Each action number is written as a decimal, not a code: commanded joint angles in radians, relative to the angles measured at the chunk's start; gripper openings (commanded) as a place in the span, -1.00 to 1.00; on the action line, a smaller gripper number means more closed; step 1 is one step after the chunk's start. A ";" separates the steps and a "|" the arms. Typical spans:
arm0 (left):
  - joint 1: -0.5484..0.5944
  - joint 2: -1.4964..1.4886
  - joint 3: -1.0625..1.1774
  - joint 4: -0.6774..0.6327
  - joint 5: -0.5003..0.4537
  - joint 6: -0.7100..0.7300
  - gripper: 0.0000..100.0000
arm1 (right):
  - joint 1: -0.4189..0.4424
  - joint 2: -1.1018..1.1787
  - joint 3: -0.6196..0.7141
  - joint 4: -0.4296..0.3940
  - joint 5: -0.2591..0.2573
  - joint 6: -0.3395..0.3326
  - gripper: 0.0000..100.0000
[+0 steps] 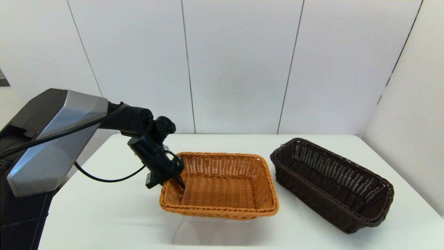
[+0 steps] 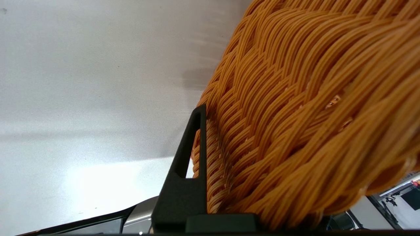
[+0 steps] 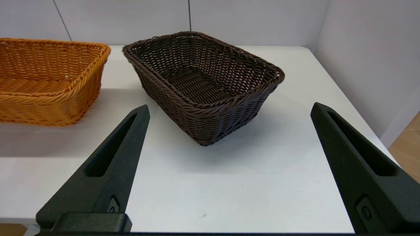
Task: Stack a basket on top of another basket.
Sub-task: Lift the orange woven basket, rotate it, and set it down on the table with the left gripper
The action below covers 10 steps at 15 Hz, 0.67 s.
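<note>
Two baskets side by side on counter [image 1: 114, 222], apart: orange-tan basket [image 1: 222, 184] clamped at its left rim by left claw [image 1: 175, 180]; dark brown basket [image 1: 329, 184] untouched. Right claw [image 3: 229, 170] apart, parked short of it. Judged step: gripping tan basket, though dark one goes on top; next, release and fetch dark.

You have a white table [image 1: 114, 208] before you, its glossy top catching soft overhead light and faint reflections. Behind the table stands a wall of pale grey panels [image 1: 239, 66] split by thin dark vertical seams. A matching side wall [image 1: 412, 114] runs along the table's right edge. Past the table's right corner you can see a strip of light wooden floor [image 3: 408, 144].
</note>
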<state>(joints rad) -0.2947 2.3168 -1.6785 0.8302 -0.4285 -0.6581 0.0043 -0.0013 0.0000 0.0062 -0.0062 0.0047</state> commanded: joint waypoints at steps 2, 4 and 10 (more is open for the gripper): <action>0.000 0.000 -0.001 0.004 -0.003 -0.008 -1.00 | 0.000 0.000 0.000 0.000 0.000 0.000 1.00; 0.000 0.000 -0.001 0.003 -0.001 -0.021 -1.00 | 0.000 0.000 0.000 0.000 0.000 0.000 1.00; -0.001 0.006 -0.003 0.003 0.011 -0.028 -1.00 | 0.000 0.000 0.000 0.000 0.000 0.000 1.00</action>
<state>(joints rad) -0.2962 2.3191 -1.6800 0.8283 -0.4155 -0.6815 0.0043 -0.0013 0.0000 0.0062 -0.0062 0.0047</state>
